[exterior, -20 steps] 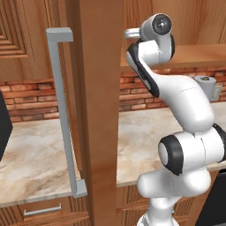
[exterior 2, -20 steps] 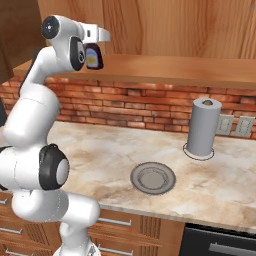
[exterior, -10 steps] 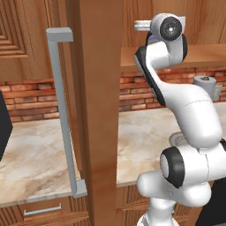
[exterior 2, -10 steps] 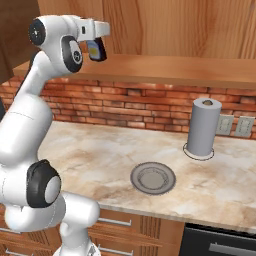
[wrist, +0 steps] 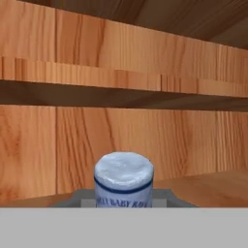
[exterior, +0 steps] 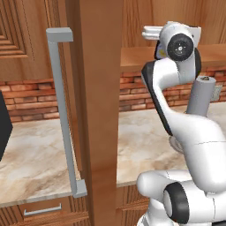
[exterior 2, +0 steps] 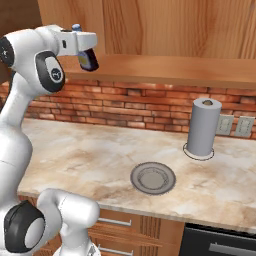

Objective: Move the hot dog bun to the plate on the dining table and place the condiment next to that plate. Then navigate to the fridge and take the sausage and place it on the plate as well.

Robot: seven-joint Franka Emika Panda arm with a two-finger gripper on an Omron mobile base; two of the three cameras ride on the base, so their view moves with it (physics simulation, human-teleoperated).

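Even, bright rendered light with no glare; soft dark shadow under the shelf (wrist: 121, 94). Textures look slightly soft and blocky, the counter (exterior 2: 100, 150) evenly lit.

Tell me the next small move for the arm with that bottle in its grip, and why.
Probably keep the tool shut and carry the condiment away from the wooden shelf, turning toward the dining table. The bottle is held high beside the shelf, above the marble counter; the grey plate there is not the red-rimmed one it belongs beside.
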